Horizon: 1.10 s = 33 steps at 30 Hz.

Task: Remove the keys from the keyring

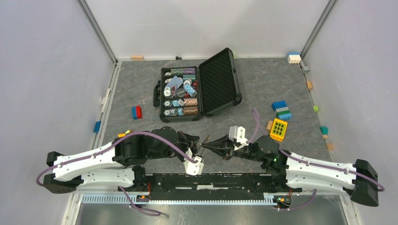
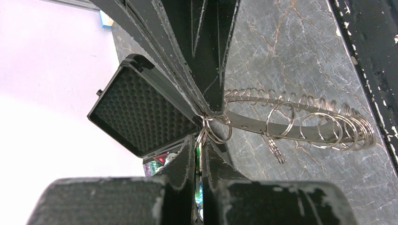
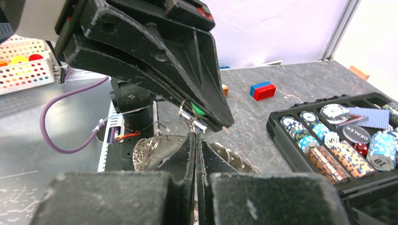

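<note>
The keyring (image 2: 248, 123) is a thin flat silver hoop held high above the table, with several small split rings (image 2: 324, 129) threaded on it. My right gripper (image 1: 210, 143) is shut on the hoop's end; its black tips (image 2: 212, 108) come down from the top of the left wrist view. My left gripper (image 2: 201, 140) is shut on a key with a bright green tag (image 2: 199, 157), linked to the hoop by small rings. In the right wrist view my right gripper (image 3: 196, 137) pinches the silver band (image 3: 159, 146), and my left gripper (image 3: 220, 123) hangs over it with the green tag (image 3: 199, 110). The two grippers meet tip to tip (image 1: 200, 141).
An open black case (image 1: 163, 93) of poker chips stands behind the grippers, its foam lid (image 1: 220, 82) tilted right. A red-blue block (image 1: 136, 112) lies to the left, with a yellow block (image 1: 278, 129) and blue-green blocks (image 1: 282, 110) to the right. The black mounting rail (image 1: 211, 180) runs along the near edge.
</note>
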Available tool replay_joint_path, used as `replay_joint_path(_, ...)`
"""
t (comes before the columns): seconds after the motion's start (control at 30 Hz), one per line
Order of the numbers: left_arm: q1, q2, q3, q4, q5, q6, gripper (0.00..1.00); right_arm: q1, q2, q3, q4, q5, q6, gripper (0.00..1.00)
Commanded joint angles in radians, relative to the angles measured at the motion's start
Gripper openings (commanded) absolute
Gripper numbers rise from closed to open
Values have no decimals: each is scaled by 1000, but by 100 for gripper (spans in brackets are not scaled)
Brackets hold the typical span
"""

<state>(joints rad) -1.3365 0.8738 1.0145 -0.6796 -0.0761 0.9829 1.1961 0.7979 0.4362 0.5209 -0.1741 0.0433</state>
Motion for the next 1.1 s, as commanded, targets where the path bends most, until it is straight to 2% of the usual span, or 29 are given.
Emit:
replay_joint_path(0.0,4,-35,-9,47,8,24,2,-5,-39,-73,146,108,83,0)
replay_joint_path(0.23,10,-45,-22,65,8,22,2,-4,-74,-181,334,125,162,0)
replay_joint_path(0.4,11,-47,-25,68,16,20,2,-4,-75,-179,326,86,140,0)
replay_joint_path(0.43,11,-45,-25,68,17,20,2,-4,-75,-173,312,73,124,2)
replay_joint_path(0.57,13,-46,-32,76,16,21,2,-4,-64,-118,245,-10,57,30)
replay_joint_path(0.6,14,-46,-34,77,19,22,2,-4,-59,-103,226,-29,39,32)
replay_joint_path(0.77,16,-42,-37,78,24,18,2,-4,-10,-21,139,-104,-19,41)
replay_joint_path(1.07,19,-42,-37,78,27,20,2,-5,59,27,104,-104,-35,46)
